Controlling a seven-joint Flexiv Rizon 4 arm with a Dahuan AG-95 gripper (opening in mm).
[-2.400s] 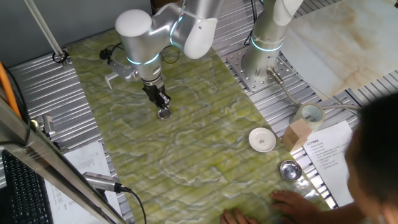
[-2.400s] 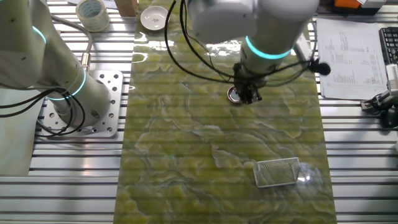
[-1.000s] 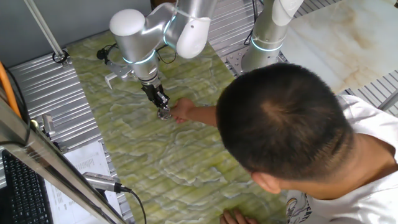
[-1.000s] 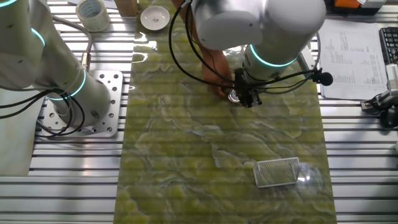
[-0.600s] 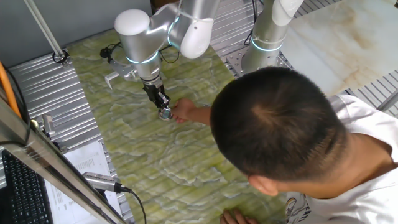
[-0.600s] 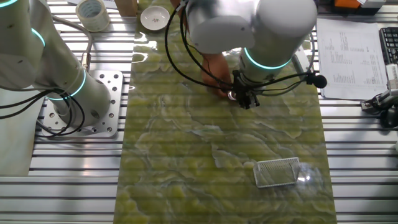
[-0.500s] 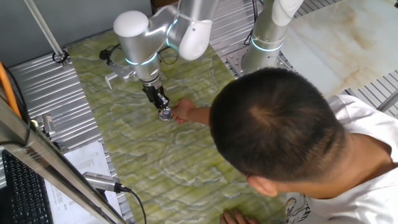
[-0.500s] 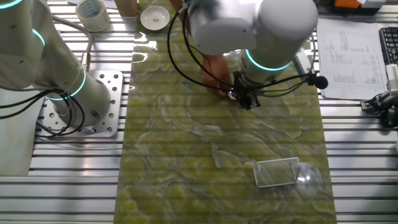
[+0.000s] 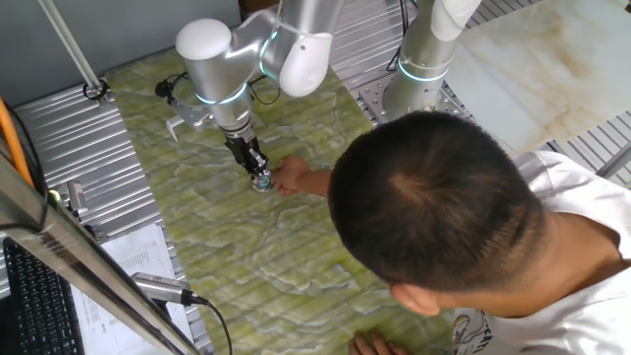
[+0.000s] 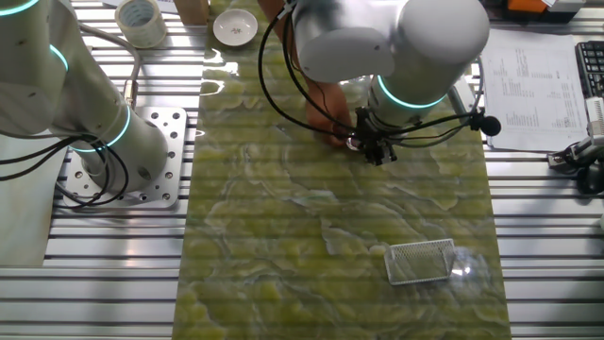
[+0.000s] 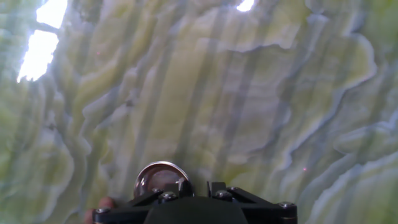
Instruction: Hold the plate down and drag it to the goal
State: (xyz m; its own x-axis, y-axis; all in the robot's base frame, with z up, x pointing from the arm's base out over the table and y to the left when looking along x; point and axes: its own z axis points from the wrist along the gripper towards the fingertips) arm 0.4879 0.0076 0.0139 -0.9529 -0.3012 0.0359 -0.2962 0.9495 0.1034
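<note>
Your gripper [image 9: 251, 168] is parked right on the plate [image 11: 160, 179], which sits on the green marbled desk [image 10: 283, 236] just under the jaws, poking out to one side of them in the hand view. The jaws are narrow. A person's hand [image 9: 292, 178] is touching the plate's other side. The goal [image 10: 421, 261] sits well apart.

I see the plate [image 11: 163, 178] as shiny polished metal with a mirror-like rim. The worktop [image 10: 283, 246] looks glossy, green marbled stone pattern, ribbed. The hand [image 11: 194, 198] is matt black metal with bolts. The goal [image 10: 422, 262] looks thin white, see-through mesh inside.
</note>
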